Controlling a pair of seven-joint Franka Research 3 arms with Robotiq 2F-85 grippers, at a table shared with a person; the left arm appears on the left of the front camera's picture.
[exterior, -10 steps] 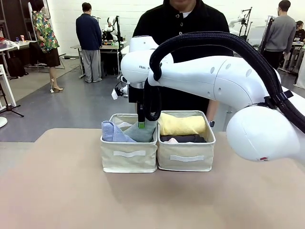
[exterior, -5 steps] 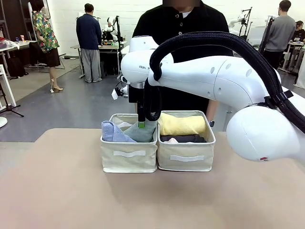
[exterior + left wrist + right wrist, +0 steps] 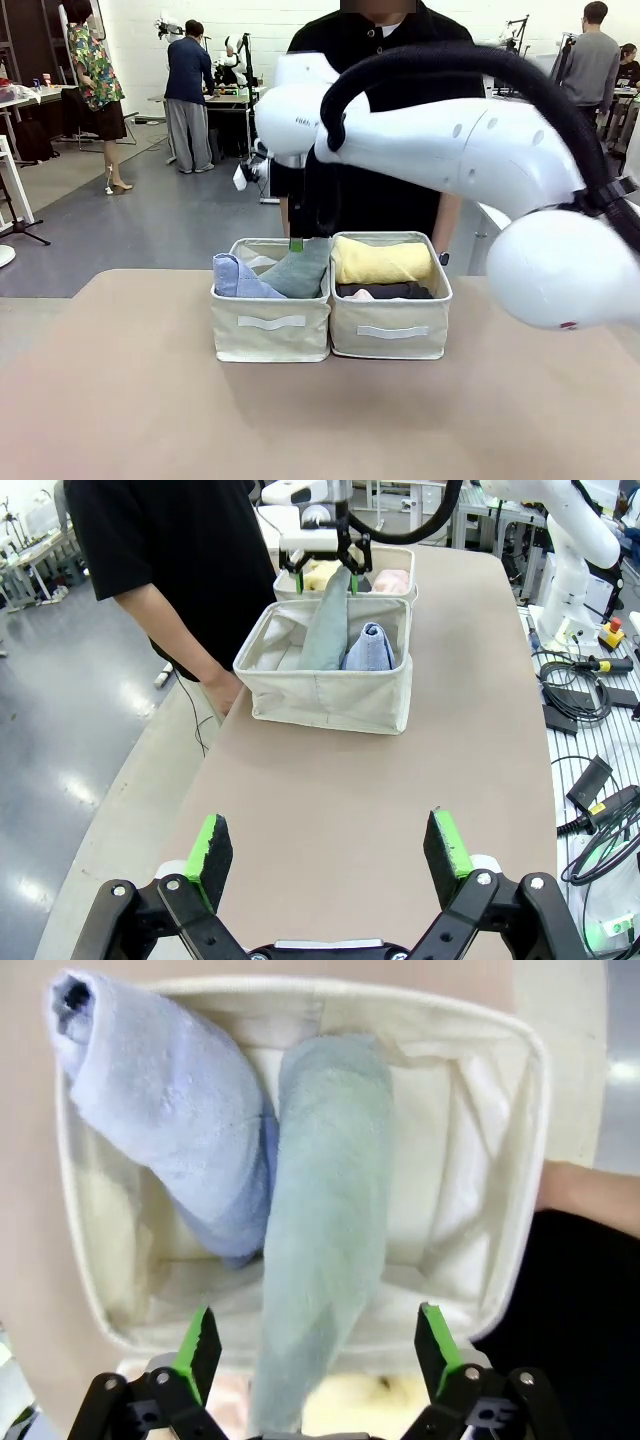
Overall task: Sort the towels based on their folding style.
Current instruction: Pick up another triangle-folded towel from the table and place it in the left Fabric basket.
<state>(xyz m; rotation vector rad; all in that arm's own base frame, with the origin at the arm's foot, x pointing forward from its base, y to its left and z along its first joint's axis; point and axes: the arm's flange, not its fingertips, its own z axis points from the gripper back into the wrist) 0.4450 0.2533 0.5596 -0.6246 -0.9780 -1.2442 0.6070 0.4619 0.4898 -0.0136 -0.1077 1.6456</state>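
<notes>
The right gripper (image 3: 312,1355) hangs with jaws spread wide just above the grey-teal cone towel (image 3: 325,1220), which leans in the left bin (image 3: 270,325) beside the light blue cone (image 3: 238,277), its long axis running up toward the jaws. The left gripper (image 3: 328,853), also spread and empty, hovers well away over the bare tan table (image 3: 130,400); the rolled towels, the yellow one (image 3: 382,262) on top, fill the right bin (image 3: 390,330).

cone towels (image 3: 270,275) left bin, rolled towels (image 3: 383,263) right

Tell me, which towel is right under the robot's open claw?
The grey-teal towel, in the left bin. It sticks up tallest, right below the right gripper. The light blue towel lies beside it, off to one side.
</notes>
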